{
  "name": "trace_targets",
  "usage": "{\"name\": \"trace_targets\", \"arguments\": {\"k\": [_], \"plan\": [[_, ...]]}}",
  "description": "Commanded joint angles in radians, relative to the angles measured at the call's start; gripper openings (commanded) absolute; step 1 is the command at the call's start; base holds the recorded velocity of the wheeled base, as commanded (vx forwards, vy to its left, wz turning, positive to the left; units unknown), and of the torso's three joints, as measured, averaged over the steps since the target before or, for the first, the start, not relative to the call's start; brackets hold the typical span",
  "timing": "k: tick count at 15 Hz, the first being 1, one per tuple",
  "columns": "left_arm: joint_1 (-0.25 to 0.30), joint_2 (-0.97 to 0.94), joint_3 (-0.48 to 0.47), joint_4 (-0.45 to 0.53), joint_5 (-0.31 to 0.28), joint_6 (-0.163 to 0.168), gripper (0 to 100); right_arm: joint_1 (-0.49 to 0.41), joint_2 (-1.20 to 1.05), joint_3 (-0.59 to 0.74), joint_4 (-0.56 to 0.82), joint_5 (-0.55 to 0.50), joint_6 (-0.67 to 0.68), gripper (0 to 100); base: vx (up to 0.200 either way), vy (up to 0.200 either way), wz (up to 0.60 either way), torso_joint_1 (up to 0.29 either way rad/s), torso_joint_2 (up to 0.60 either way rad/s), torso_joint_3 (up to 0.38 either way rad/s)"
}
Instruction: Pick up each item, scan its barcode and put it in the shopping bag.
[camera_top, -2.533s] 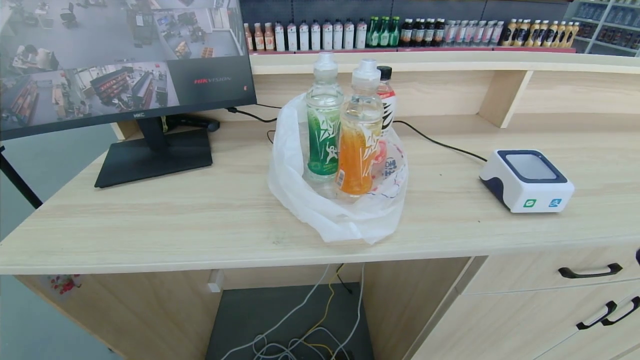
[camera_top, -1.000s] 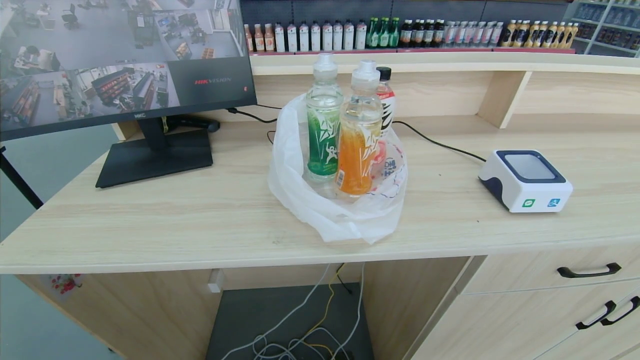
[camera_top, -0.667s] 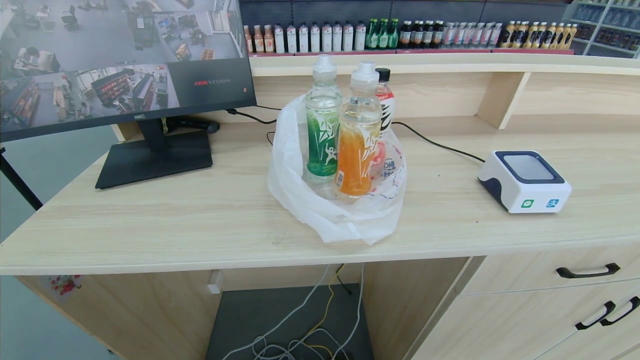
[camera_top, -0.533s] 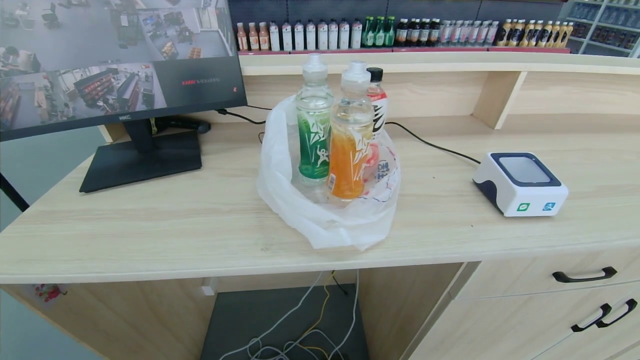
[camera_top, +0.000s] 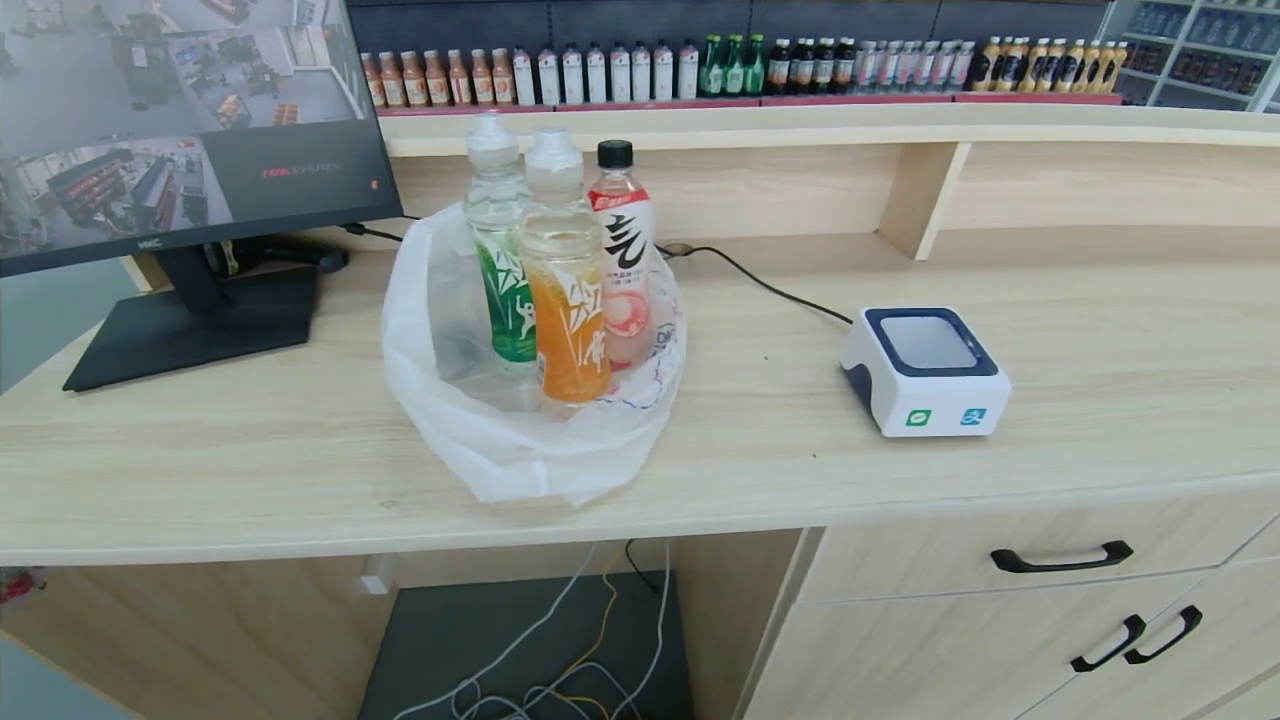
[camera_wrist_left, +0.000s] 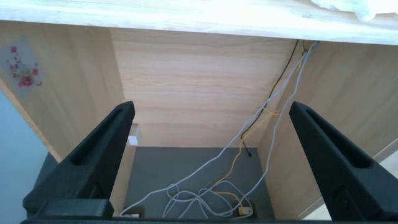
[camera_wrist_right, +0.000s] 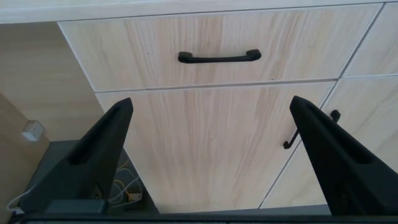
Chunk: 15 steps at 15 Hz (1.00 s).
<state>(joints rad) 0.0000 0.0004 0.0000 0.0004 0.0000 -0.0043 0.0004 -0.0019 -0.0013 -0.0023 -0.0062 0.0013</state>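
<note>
A white plastic shopping bag (camera_top: 470, 430) sits on the wooden counter (camera_top: 250, 450). Three bottles stand upright in it: a green one (camera_top: 502, 290), an orange one (camera_top: 565, 310), and behind them a white and red one with a black cap (camera_top: 620, 270). To the right on the counter lies the white and dark blue barcode scanner (camera_top: 925, 370), its window facing up. My left gripper (camera_wrist_left: 211, 155) hangs open below the counter edge, facing the leg space with cables. My right gripper (camera_wrist_right: 211, 155) is open too, facing the drawer fronts.
A monitor (camera_top: 170, 120) on a black stand (camera_top: 190, 325) fills the counter's left. A black cable (camera_top: 760, 285) runs from the scanner to the back. A raised shelf (camera_top: 800, 125) borders the rear. Drawers with black handles (camera_top: 1060, 558) are below right; loose cables (camera_top: 560, 660) lie under the counter.
The whole head view has shifted, so bag, bottles and scanner now sit further left in the picture: the camera moved. The things themselves stand as before.
</note>
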Motion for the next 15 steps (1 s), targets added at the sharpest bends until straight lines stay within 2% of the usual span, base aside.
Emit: {"name": "trace_targets", "arguments": {"k": [1, 15], "plan": [[0.0, 0.0, 0.0, 0.0, 0.0, 0.0, 100, 0.001, 0.003, 0.0, -0.001, 0.0, 0.005, 100, 0.0, -0.2, 0.0, 0.007, 0.0, 0.007], [0.0, 0.0, 0.0, 0.0, 0.0, -0.003, 100, 0.001, 0.003, 0.0, -0.001, 0.0, 0.0, 100, 0.0, -0.2, 0.0, 0.003, 0.0, 0.004]]}}
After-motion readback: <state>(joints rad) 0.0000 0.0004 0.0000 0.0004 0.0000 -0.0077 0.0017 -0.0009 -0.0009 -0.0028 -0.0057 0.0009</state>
